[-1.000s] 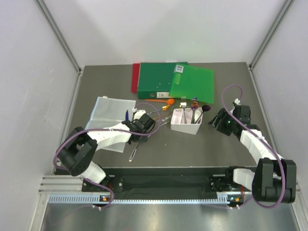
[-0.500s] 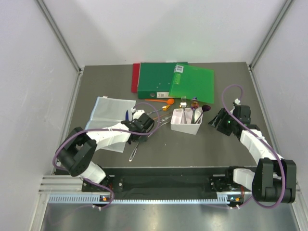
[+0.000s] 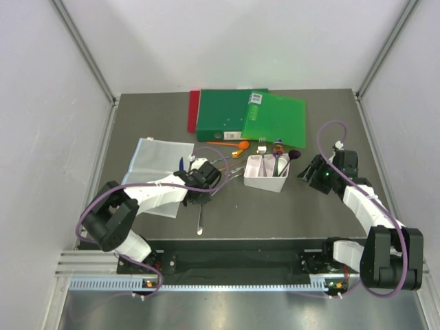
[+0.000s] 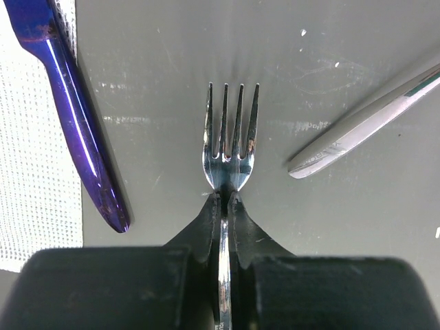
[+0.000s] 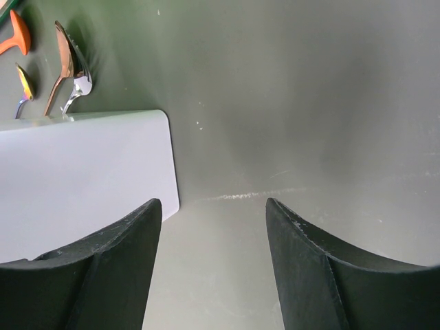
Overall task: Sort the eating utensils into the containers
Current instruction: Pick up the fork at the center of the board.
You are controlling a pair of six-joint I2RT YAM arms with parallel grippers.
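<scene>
My left gripper (image 4: pixel 225 201) is shut on a silver fork (image 4: pixel 231 141), pinching its neck just below the tines. In the top view the fork's handle (image 3: pixel 200 221) sticks out behind the left gripper (image 3: pixel 200 193) toward the near edge. A dark blue knife (image 4: pixel 72 113) lies to its left and a silver handle (image 4: pixel 364 127) to its right. The white divided bin (image 3: pixel 265 183) holds a few utensils. More utensils, orange (image 3: pixel 232 146) and purple (image 3: pixel 295 155), lie behind it. My right gripper (image 5: pixel 213 206) stands open and empty beside the bin's white wall (image 5: pixel 82 179).
Green folders (image 3: pixel 251 117) and a red one (image 3: pixel 193 110) lie at the back of the table. A clear plastic sheet (image 3: pixel 155 168) is under the left arm. A shiny spoon (image 5: pixel 69 72) and an orange utensil (image 5: pixel 17 31) show beyond the bin.
The left gripper has closed on the fork. The fork's handle has swung from slanting to pointing straight at the near edge. The right arm has not moved.
</scene>
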